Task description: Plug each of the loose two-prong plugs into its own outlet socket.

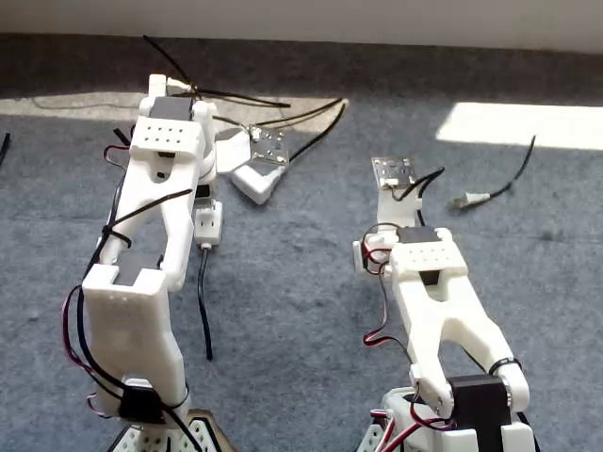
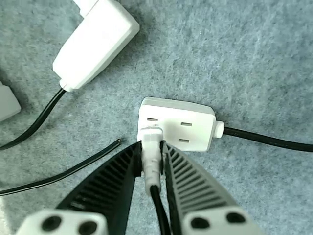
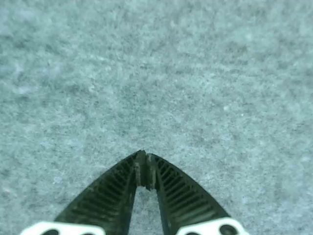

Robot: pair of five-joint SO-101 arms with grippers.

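**Task item.** A white two-prong plug (image 2: 151, 164) with a black lead stands nose-first against the face of the white outlet block (image 2: 183, 122), at the socket on the block's end away from its cord (image 2: 264, 139). The prongs are hidden. I cannot tell whether they are seated or only resting at the slots. The other socket on the block's face is vacant.

**Tool.** The left gripper (image 2: 150, 145) is clamped narrowly on the plug body, with one finger on each flat side. The right gripper (image 3: 146, 172) is pinched together with nothing in it and hangs over bare carpet (image 3: 205, 73).

**Surroundings.** In the high view the block lies loose on the carpet beside the left arm, toward the far left. A larger white housing (image 2: 95, 41) on a black lead lies just beyond it, and a bare black wire end (image 2: 115, 142) lies near the gripper. A second loose plug (image 1: 468, 200) lies well apart, toward the far right edge, next to a sunlit patch.

**Risks, as judged.**
- Nothing braces the block, so an insertion push may slide it across the carpet instead of seating the prongs.
- The grip is narrow, so the plug could pivot between the fingers and enter the slots crooked or bend a prong.
- Letting go before the plug is fully seated may let its lead pull it back out.
- The nearby wire end could snag a finger.
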